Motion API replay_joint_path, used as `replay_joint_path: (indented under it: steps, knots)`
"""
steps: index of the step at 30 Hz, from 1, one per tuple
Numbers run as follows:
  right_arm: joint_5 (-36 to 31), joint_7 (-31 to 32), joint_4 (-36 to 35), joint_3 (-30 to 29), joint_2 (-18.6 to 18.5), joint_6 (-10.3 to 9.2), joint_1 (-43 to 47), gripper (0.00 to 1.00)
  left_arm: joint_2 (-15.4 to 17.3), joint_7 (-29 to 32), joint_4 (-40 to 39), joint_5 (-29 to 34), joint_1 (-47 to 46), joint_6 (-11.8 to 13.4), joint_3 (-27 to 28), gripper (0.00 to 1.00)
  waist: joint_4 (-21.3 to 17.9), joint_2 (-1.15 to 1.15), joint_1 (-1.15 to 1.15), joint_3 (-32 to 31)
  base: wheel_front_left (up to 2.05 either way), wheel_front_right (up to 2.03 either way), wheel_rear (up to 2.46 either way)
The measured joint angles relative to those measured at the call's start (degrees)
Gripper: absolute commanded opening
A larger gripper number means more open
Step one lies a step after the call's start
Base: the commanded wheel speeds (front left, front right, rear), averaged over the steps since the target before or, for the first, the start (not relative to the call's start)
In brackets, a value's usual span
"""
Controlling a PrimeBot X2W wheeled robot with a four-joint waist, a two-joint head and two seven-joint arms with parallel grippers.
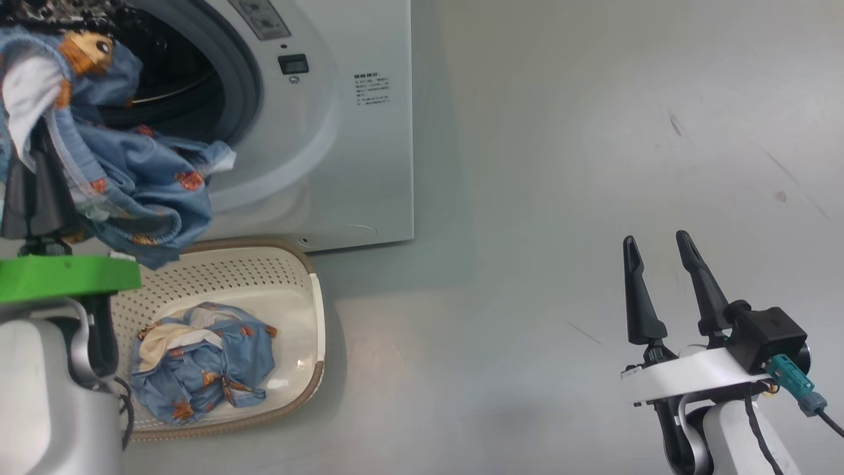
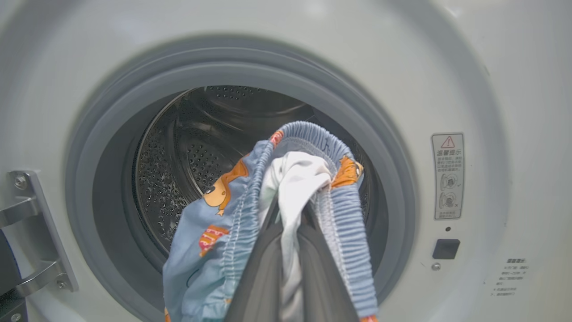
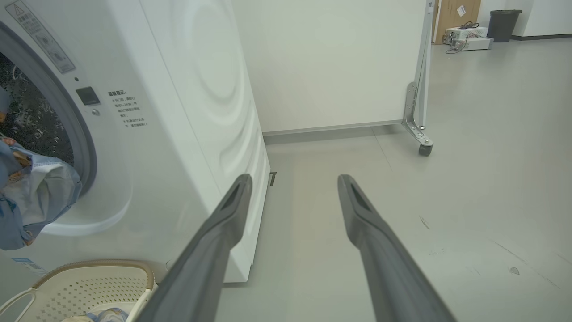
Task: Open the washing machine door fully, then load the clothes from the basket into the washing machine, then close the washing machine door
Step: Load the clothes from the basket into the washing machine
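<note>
Between the two dark fingers of the left pincer (image 2: pixel 291 214), pressed together on the clothes (image 2: pixel 308 152): light blue fabric with orange prints and a white lining, elastic band looped over the fingertips, the rest hanging down around them. Straight ahead of that pincer, just beyond the held fabric, the open mouth of the washing machine (image 2: pixel 469 67), ringed by a grey gasket (image 2: pixel 250 74), with the perforated steel drum (image 2: pixel 192 147) behind. Off to its left, a metal hinge (image 2: pixel 31 232) bolted to the white front. Below the pincer, on the floor (image 1: pixel 560 198) against the machine's foot, the basket (image 1: pixel 277 270), cream with a brown rim, holding a second bundle (image 1: pixel 204 366) of the same blue fabric. Well off to the right, the right pincer (image 1: pixel 656 239), fingers spread wide apart, poised over the floor.
</note>
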Motion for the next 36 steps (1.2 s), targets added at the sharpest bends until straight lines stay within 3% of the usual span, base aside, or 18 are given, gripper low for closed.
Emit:
replay_joint_path:
  steps: [13, 36]
  knots:
    - [-0.6, 0.0, -1.4, 1.0, -0.1, -0.01, -3.8, 1.0, 3.5, 0.5, 6.3, -0.5, -16.0, 0.2, 1.9, 0.0, -1.6, 0.0, 0.01, 10.5, 0.0, 0.0, 0.0]
    - [1.3, 0.0, -3.4, 4.8, -0.4, 0.03, -11.8, 1.0, 12.4, 17.0, 16.4, -5.8, -43.1, 0.3, 2.0, 0.0, -3.7, 0.0, 0.01, 29.4, 0.0, 0.0, 0.0]
